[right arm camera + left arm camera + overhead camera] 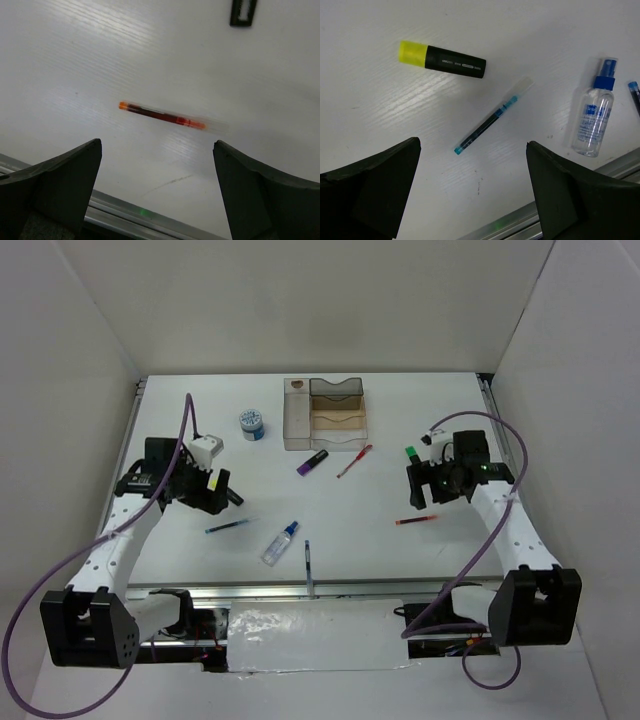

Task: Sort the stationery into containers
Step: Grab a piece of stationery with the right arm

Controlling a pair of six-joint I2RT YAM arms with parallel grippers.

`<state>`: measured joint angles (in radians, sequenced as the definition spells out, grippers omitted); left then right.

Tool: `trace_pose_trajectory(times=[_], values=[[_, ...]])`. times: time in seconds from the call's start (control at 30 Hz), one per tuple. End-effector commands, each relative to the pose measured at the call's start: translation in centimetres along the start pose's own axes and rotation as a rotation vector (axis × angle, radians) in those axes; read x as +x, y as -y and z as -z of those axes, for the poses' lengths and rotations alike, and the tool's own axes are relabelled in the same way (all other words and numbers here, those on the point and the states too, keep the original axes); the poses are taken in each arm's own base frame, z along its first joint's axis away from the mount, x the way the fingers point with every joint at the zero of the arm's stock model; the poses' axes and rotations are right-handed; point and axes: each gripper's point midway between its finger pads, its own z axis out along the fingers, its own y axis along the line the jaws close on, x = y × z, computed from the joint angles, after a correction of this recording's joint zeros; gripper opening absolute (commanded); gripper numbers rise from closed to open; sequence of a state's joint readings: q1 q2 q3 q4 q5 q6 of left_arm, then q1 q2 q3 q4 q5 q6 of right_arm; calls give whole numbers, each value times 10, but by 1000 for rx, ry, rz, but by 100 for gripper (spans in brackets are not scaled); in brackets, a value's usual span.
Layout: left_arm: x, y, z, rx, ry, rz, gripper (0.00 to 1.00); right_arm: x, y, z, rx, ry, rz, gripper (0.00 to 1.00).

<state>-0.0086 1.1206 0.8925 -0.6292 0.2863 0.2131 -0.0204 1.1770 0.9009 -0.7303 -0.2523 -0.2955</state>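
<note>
The smoky-brown organiser (pixel 325 412) stands at the back centre. My left gripper (pixel 218 496) is open and empty. It hovers over a blue pen (pixel 487 123) and a yellow highlighter (pixel 441 59), with its fingers (pixel 370 185) wide apart. The clear blue-capped bottle (pixel 594 117) and a dark pen (pixel 307 558) lie to its right. My right gripper (pixel 424 490) is open and empty above a red pen (pixel 161 115). A green highlighter (pixel 411 452) lies just beyond it. A purple highlighter (pixel 313 462), a second red pen (pixel 354 461) and the round tub (pixel 253 424) lie near the organiser.
The metal rail of the table's near edge (pixel 520 225) runs just below both grippers and also shows in the right wrist view (pixel 140 212). White walls close in the table at the back and sides.
</note>
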Motion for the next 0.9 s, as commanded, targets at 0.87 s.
trace_pose_trajectory(times=[0.87], values=[[-57,1,32,449,191,217,99,-32,-344,-30,-618,151,1463,62]])
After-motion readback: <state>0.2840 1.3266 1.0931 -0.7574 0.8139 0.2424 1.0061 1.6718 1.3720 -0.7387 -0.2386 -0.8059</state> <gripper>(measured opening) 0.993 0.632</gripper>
